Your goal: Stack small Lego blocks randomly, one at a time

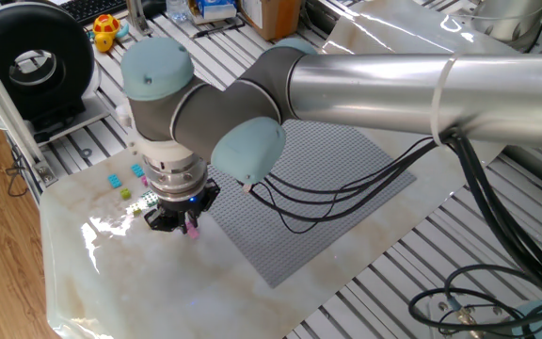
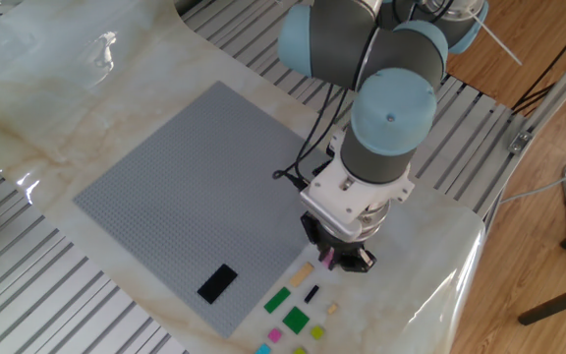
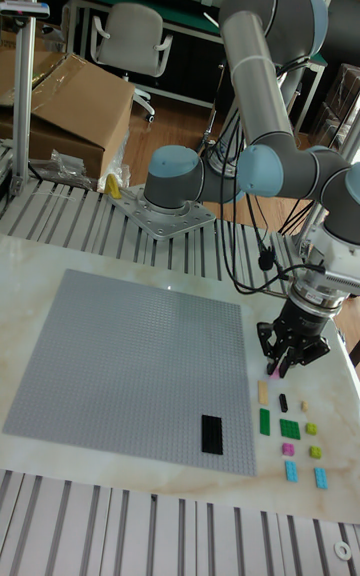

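Observation:
My gripper [image 2: 340, 259] hangs over the marble sheet just off the grey baseplate's [image 2: 185, 187] right edge, shut on a small pink Lego block [image 2: 329, 258] that sticks out below the fingertips [image 3: 273, 373] [image 1: 192, 230]. Just beneath it lie a tan block [image 2: 304, 272], a thin black block [image 2: 311, 293] and two green blocks [image 2: 278, 300] [image 2: 296, 319]. More small pieces in pink [image 3: 288, 449], cyan [image 3: 291, 470] and yellow-green [image 3: 311, 428] lie beyond them. A larger black block [image 2: 217, 282] sits on the baseplate's near corner.
The arm's links and black cables [image 1: 346, 198] hang over the baseplate. Slotted aluminium rails [image 2: 57, 295] border the marble sheet. A black reel [image 1: 31, 61] and a yellow toy [image 1: 105, 31] stand at the back left in one fixed view.

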You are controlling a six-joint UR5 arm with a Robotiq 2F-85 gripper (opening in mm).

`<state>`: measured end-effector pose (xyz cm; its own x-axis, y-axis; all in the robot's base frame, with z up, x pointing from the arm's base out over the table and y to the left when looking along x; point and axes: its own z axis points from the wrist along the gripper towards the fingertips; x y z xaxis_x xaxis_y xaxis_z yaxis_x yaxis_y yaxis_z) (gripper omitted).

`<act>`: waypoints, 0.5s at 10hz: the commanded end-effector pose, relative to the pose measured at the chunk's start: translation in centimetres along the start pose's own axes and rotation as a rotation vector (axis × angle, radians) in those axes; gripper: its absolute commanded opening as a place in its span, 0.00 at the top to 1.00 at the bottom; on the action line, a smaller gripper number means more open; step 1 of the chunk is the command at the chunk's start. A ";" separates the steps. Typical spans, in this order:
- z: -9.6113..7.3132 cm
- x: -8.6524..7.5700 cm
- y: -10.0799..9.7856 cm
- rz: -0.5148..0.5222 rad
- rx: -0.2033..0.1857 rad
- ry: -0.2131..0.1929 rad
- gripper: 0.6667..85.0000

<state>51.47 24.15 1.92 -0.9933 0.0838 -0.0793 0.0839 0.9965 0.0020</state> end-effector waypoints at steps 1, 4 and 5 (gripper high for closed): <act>-1.8 0.4 1.0 -0.021 -0.062 0.025 0.99; -1.8 -0.8 1.0 0.003 -0.063 -0.020 0.99; -1.8 -0.8 0.2 0.012 -0.034 -0.021 0.99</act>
<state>51.72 25.08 3.37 -0.9936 0.0732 -0.0861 0.0687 0.9962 0.0541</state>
